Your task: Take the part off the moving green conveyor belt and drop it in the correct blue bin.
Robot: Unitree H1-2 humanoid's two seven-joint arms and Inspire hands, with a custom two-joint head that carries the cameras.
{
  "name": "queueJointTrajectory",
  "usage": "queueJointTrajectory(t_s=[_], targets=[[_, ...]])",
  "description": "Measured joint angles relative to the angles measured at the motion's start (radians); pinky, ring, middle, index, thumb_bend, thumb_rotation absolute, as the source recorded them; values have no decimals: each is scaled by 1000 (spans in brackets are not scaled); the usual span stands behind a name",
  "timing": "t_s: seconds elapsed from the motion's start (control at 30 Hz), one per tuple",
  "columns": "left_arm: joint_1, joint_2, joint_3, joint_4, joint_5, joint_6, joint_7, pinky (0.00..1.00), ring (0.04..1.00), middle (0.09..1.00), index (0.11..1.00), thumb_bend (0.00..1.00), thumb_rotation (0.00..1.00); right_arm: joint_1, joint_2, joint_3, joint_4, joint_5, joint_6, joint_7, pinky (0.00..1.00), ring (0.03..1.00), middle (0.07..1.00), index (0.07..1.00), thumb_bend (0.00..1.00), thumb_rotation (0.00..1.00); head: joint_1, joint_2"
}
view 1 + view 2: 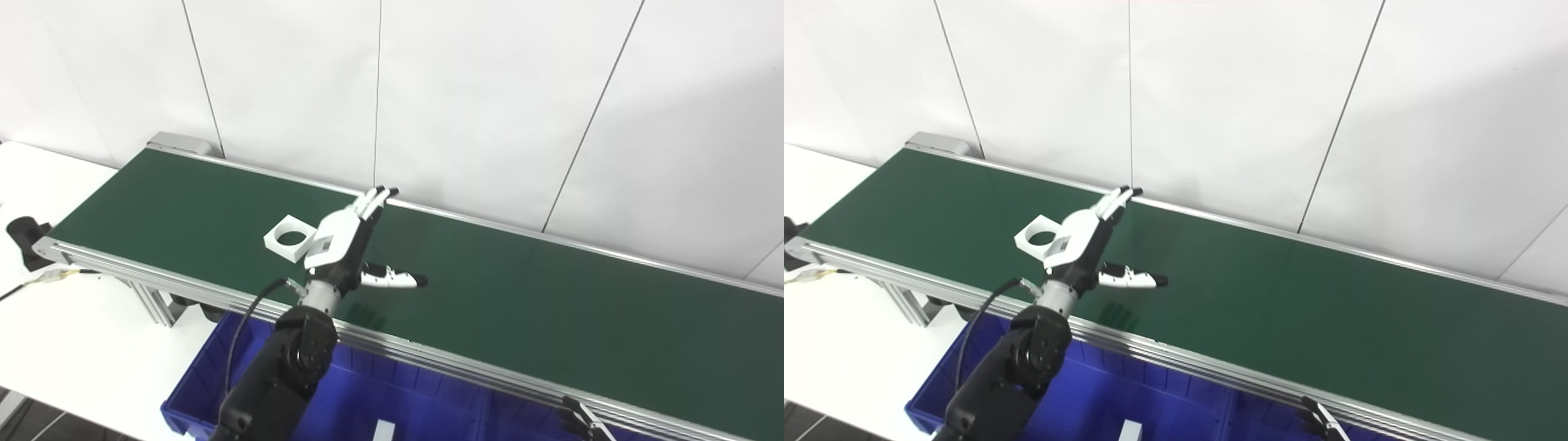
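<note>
A white square part (289,237) with a round hole lies on the green conveyor belt (520,294), toward its left end. My left hand (346,239) hovers over the belt just right of the part, fingers stretched toward the far rail and thumb out to the right. It is open and holds nothing. Whether its edge touches the part I cannot tell. Only the dark tips of my right hand (579,419) show at the bottom edge, below the belt's near rail. The part also shows in the right eye view (1038,236).
A blue bin (367,398) with dividers stands below the belt's near rail, with a small white piece (384,430) in it. A white table (73,331) lies at the left. A white panelled wall runs close behind the belt.
</note>
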Motion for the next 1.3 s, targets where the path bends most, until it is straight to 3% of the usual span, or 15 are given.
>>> queueJointTrajectory(t_s=[0.2, 0.73, 1.1, 1.3], targets=[[-27, 25, 1, 47, 0, 4, 13, 956, 972, 981, 927, 854, 347, -3, 3, 0, 0, -16, -9, -6, 734, 849, 886, 890, 1000, 202, -2, -2], [-89, 89, -29, 163, 4, 38, 32, 941, 968, 979, 925, 856, 365, -2, 6, 0, -2, -30, -17, -16, 754, 868, 895, 885, 1000, 206, -6, -2], [-117, 132, -84, 248, 44, 81, 30, 953, 959, 966, 917, 873, 290, 0, 8, 0, -4, -29, -17, -16, 711, 845, 879, 875, 1000, 231, -17, 18], [-125, 154, -117, 269, 46, 120, -8, 969, 966, 974, 917, 856, 214, 3, 10, 0, -17, -33, -17, -17, 728, 855, 881, 867, 1000, 239, -21, 25]])
